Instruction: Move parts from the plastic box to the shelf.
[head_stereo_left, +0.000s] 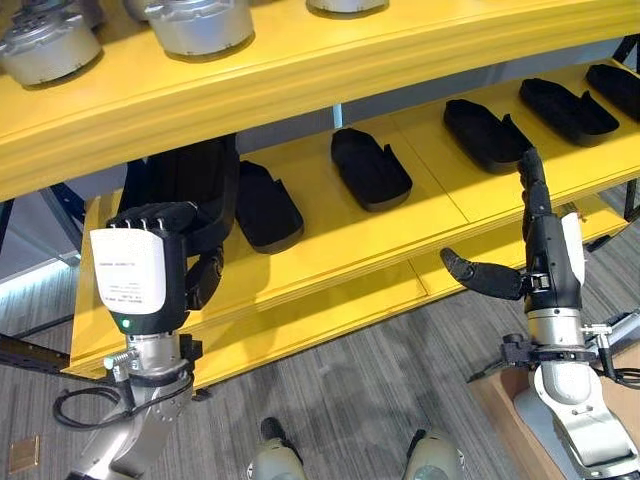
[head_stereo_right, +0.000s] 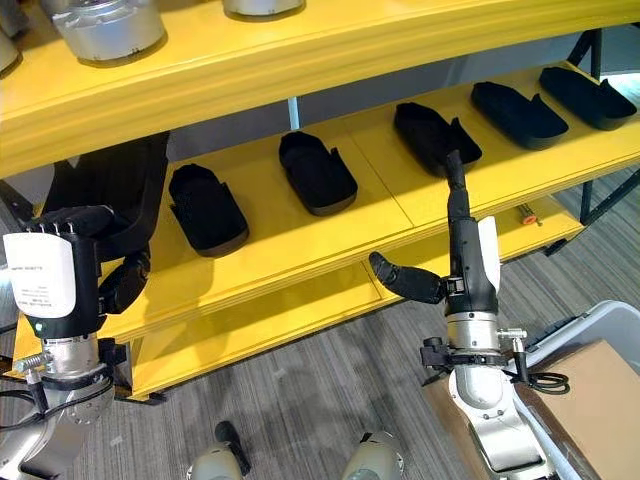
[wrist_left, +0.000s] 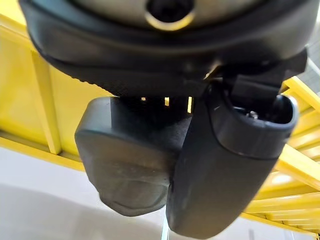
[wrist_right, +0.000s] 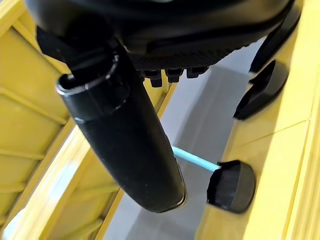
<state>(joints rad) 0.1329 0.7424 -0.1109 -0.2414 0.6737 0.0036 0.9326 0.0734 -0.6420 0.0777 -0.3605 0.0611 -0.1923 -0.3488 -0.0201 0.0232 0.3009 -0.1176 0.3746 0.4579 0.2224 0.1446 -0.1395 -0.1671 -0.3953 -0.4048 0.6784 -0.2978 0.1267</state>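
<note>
The robot's left hand (head_stereo_left: 150, 265) curls its fingers around a black moulded plastic part (head_stereo_left: 190, 195), holding it at the left end of the lower board of the yellow wooden shelf (head_stereo_left: 330, 270); the left wrist view shows the part's rounded dark shell (wrist_left: 130, 160) just past the thumb. By the look of it, the step in hand is placing this part in line with those already set down. The next move likely calls for lowering it flat onto the board, left of the nearest part, then releasing the fingers and drawing the hand clear without nudging the neighbours.

The right hand (head_stereo_right: 465, 250) stands upright before the shelf's front edge, fingers straight, thumb spread wide, holding nothing.

Five black parts (head_stereo_left: 370, 170) lie in a row on the lower board; the held one makes six. On the upper board stand three round silver metal housings (head_stereo_left: 195, 25), each cut by the frame. A corner of the pale plastic box (head_stereo_right: 600, 330) shows at lower right.
</note>
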